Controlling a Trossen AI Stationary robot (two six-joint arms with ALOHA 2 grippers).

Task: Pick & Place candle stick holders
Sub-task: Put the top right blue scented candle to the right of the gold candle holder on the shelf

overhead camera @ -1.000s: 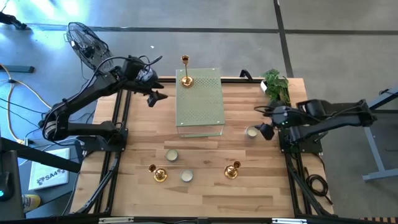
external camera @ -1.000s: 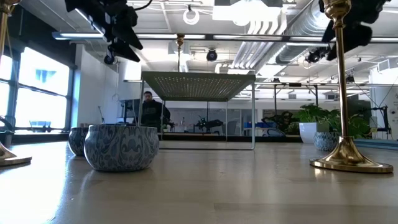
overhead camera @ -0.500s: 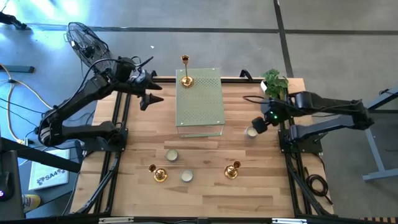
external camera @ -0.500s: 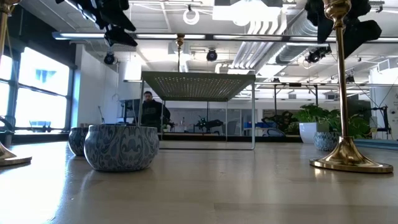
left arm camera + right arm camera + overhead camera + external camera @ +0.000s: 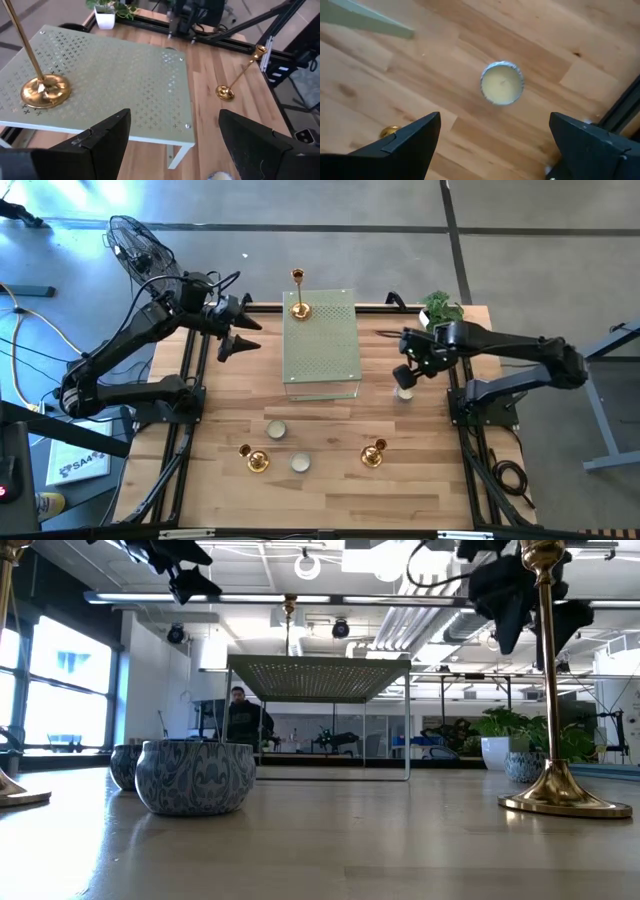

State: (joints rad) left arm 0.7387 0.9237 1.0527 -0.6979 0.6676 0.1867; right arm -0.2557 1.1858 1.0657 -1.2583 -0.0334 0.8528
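Cup (image 5: 502,83) shows small in the right wrist view between the wide-open, empty right gripper (image 5: 409,373); overhead, left gripper (image 5: 236,338), open and empty, hovers at the slab's (image 5: 322,345) nine o'clock.

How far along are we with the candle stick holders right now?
Done: one gold holder stands on the green perforated slab. In hand: nothing; the open right gripper hangs above a cream cup, the left gripper open beside the slab. Left: two gold holders and three cups.

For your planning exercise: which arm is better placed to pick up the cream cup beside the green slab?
Right, probably: its open tool hangs almost above that cup; the left tool waits across the slab.
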